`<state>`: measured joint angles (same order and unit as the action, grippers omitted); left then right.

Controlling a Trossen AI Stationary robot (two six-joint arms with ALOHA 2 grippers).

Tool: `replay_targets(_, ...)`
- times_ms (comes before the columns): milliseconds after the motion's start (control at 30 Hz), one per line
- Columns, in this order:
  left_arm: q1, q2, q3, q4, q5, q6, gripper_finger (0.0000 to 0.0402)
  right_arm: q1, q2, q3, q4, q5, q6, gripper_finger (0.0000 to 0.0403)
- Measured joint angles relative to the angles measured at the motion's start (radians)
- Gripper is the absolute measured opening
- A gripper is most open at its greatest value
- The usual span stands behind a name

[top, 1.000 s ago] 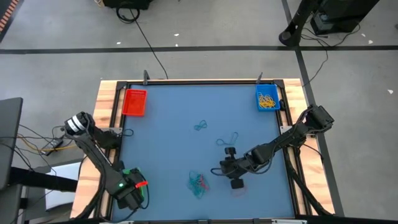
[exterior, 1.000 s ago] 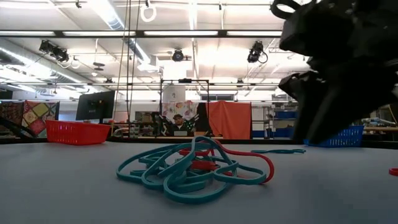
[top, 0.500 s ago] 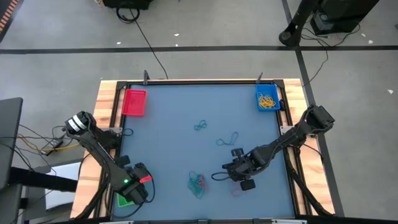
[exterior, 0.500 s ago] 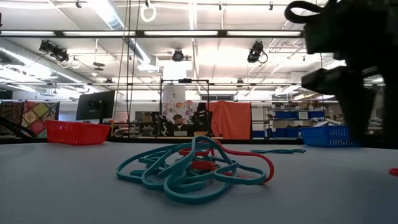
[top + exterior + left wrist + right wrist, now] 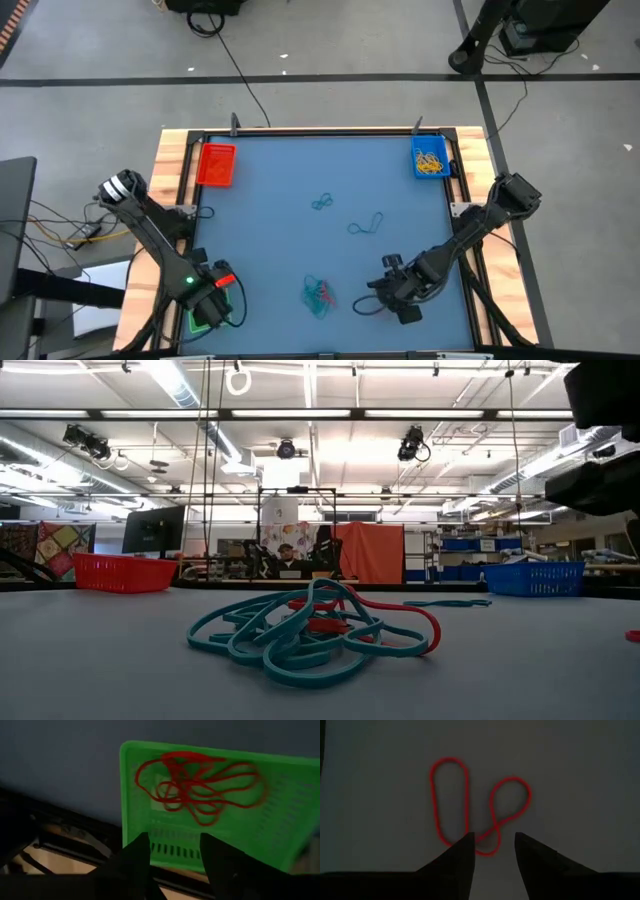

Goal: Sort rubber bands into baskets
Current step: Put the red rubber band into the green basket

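Left gripper (image 5: pixel 172 851) hovers over the green basket (image 5: pixel 203 318) at the near left corner, jaws apart and holding nothing; red bands (image 5: pixel 197 787) lie inside.

Right gripper (image 5: pixel 493 847) sits low over a twisted red band (image 5: pixel 480 805) on the mat, fingers parted, band between the tips but ungripped. Best to drop straight down and close on the crossing.

A teal-and-red tangle (image 5: pixel 318 295) lies between the arms.

Red basket (image 5: pixel 216 165): contents unclear. Blue basket (image 5: pixel 431 160) holds yellow bands (image 5: pixel 431 162).
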<state>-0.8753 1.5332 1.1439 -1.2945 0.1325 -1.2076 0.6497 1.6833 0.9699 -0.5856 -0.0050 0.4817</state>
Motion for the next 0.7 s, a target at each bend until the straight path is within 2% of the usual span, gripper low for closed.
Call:
replay_targets(100, 0.000, -0.037, 0.033, -0.003, -0.051, 0.008, 0.0176, 0.020, 0.000, 0.000, 0.018, 0.035, 0.044, 0.0147)
replay_targets(233, 0.011, -0.073, 0.052, 0.014, -0.228, 0.062, 0.0176, 0.044, 0.000, 0.000, 0.032, 0.093, 0.094, 0.0139)
replay_targets(433, 0.083, -0.065, 0.050, 0.199, -0.488, 0.325, 0.0176, 0.062, 0.000, -0.016, 0.046, 0.142, 0.168, 0.0136)
replay_targets(533, 0.146, -0.062, 0.029, 0.375, -0.536, 0.522, 0.0176, 0.063, 0.000, -0.035, 0.058, 0.141, 0.217, 0.0137)
replay_targets(700, 0.254, -0.062, -0.030, 0.657, -0.541, 0.811, 0.0176, 0.069, 0.000, -0.065, 0.087, 0.127, 0.274, 0.0136)
